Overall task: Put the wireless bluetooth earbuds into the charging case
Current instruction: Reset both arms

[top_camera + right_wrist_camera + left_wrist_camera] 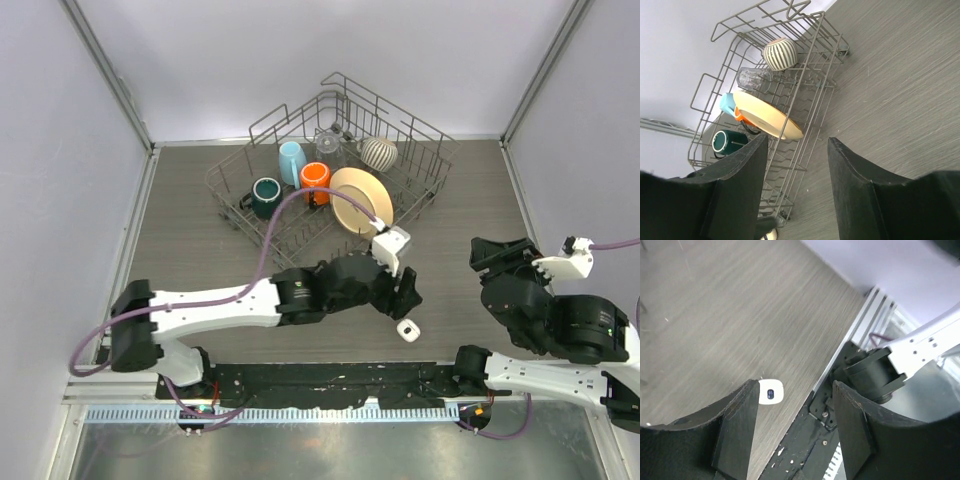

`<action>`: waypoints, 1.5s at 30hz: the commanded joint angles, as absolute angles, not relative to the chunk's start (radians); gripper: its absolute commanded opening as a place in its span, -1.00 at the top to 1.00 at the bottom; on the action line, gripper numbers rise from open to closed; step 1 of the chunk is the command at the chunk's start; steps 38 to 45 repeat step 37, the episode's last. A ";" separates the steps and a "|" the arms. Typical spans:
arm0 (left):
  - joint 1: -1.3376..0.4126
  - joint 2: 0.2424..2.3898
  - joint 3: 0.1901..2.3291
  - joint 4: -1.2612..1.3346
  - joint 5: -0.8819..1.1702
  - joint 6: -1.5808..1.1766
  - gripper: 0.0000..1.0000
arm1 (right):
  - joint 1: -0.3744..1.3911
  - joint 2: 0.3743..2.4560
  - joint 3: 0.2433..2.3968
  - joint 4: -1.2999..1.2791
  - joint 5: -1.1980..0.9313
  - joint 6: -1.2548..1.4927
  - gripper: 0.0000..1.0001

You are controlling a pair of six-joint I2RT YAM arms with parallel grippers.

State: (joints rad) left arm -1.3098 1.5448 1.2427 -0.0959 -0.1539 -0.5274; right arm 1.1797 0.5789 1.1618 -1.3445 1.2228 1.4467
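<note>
The left gripper (pixel 795 402) has its jaws partly apart and holds nothing. A small white rounded piece (pixel 771 391) with a dark oval spot, earbud or case I cannot tell, lies on the wooden table (pixel 200 220) just beside one finger, near the front edge. The right gripper (pixel 797 150) hangs half open and empty, well apart to the right. Further back is a wire dish rack (pixel 430 170) with mugs and a plate
</note>
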 commanded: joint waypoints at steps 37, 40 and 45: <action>-1.304 0.677 1.071 -0.549 -1.064 -0.543 -1.00 | -0.190 1.075 1.183 -0.701 0.288 0.466 -0.41; -1.304 0.677 1.071 -0.549 -1.064 -0.543 -1.00 | -0.190 1.075 1.183 -0.701 0.288 0.466 -0.41; -1.304 0.677 1.071 -0.549 -1.064 -0.543 -1.00 | -0.190 1.075 1.183 -0.701 0.288 0.466 -0.41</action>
